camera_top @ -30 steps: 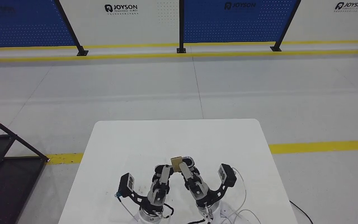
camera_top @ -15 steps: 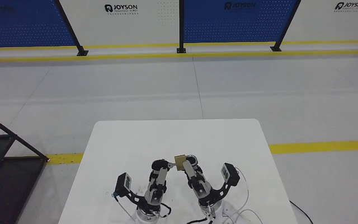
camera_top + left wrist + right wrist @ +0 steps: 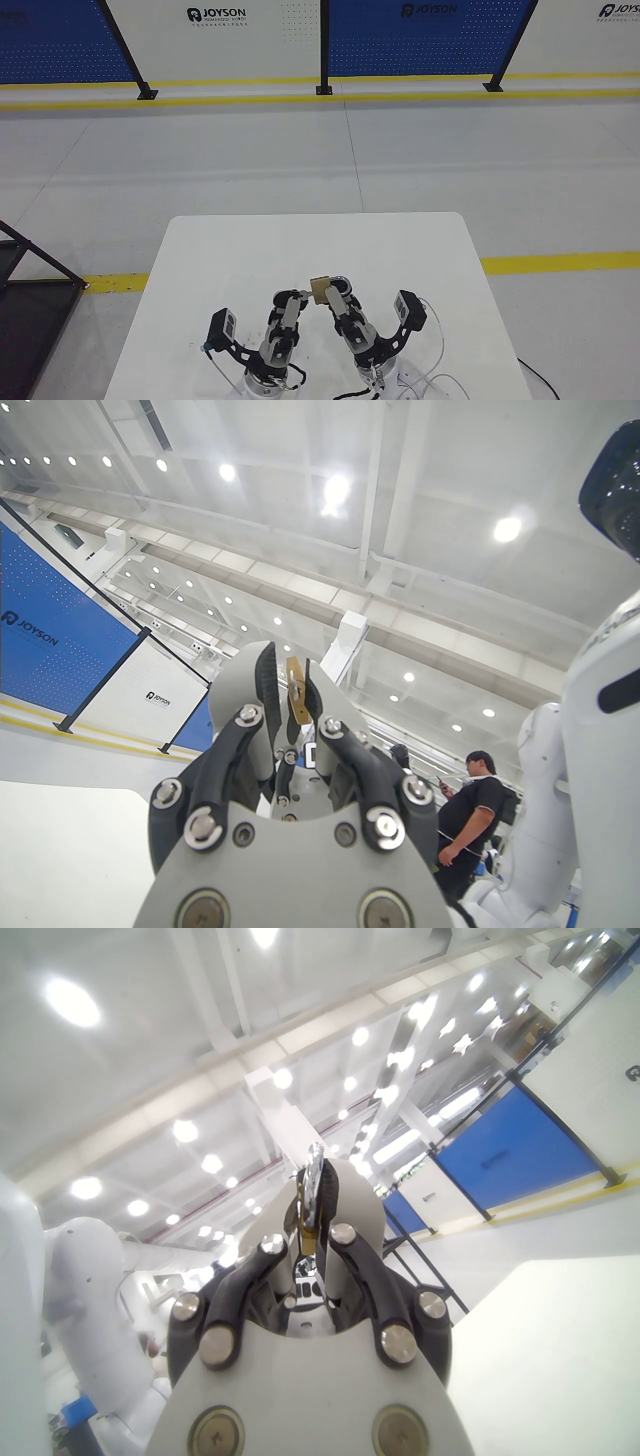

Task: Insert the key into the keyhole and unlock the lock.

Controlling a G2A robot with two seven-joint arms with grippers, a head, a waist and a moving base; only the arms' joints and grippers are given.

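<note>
Left gripper (image 3: pixel 286 672) is part open around the key (image 3: pixel 296 700), right gripper (image 3: pixel 316 1190) clamps the lock (image 3: pixel 313 1167). Key looks thin, stiff, slippery: grip its head.

Bright, even light falls from rows of round ceiling lamps (image 3: pixel 507 529), which bloom into white glare in both wrist views; in the right one, several smear into star shapes. Seen from above, the white table (image 3: pixel 250 250) looks almost washed out. The key (image 3: pixel 296 695) is backlit, and the lock (image 3: pixel 311 1168) carries a hard glint. Straight beams bow toward the wrist views' edges.
</note>
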